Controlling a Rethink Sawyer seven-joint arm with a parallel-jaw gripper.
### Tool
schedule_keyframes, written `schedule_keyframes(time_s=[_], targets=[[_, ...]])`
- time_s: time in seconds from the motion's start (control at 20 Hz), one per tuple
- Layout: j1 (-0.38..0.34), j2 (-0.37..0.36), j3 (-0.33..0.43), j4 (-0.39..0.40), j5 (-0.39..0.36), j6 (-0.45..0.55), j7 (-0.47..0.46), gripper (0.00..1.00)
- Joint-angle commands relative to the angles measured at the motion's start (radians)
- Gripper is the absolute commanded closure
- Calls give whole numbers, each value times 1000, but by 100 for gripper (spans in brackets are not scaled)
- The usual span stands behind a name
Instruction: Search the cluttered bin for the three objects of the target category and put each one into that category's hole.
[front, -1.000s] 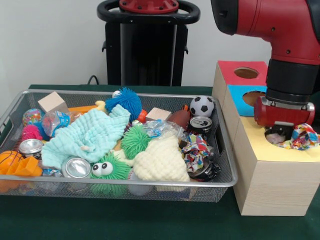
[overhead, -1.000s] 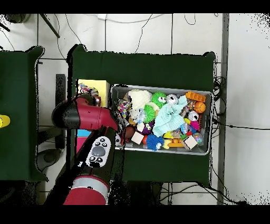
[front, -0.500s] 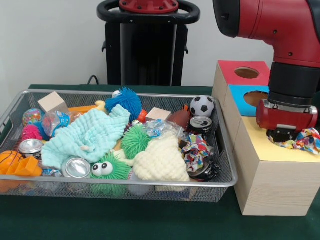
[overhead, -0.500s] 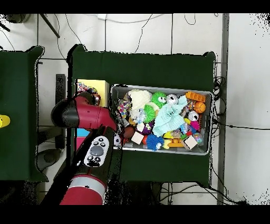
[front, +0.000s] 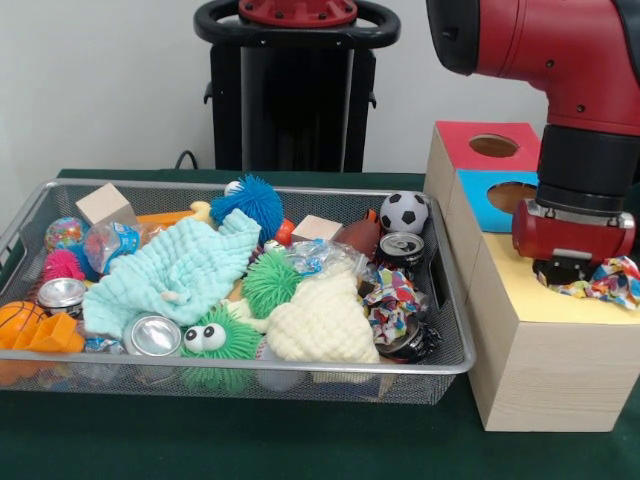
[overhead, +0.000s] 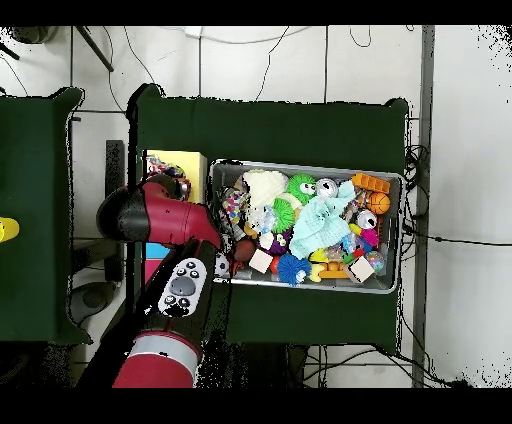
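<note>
My gripper (front: 562, 272) hangs low over the hole in the yellow-topped wooden box (front: 515, 295), right of the bin. Its tips are below the red housing, down at the hole. A crumpled multicoloured cloth (front: 606, 281) lies on the yellow top against the gripper's right side; I cannot tell whether it is held. A similar multicoloured cloth (front: 392, 304) lies in the wire mesh bin (front: 250, 366) at its right end. From overhead the red arm (overhead: 150, 212) covers the gripper beside the yellow box (overhead: 188, 160).
The bin holds a light blue cloth (front: 178, 268), a cream cloth (front: 322, 322), spiky balls, cans (front: 154, 335), wooden blocks (front: 105, 205) and a football (front: 404, 212). Blue (front: 478, 202) and red (front: 468, 136) boxes with holes stand behind the yellow one.
Over the last second the gripper shifted slightly right and down over the yellow box, and the multicoloured cloth moved right with it. Nothing moved in the last half second.
</note>
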Motion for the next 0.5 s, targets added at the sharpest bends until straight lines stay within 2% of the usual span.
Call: schedule_keyframes(time_s=[0.05,0.35,0.5], targets=[[27,20,40,16,44,140,244,0],[55,-54,-25,9,36,284,250,0],[58,-60,-40,-6,34,315,251,0]])
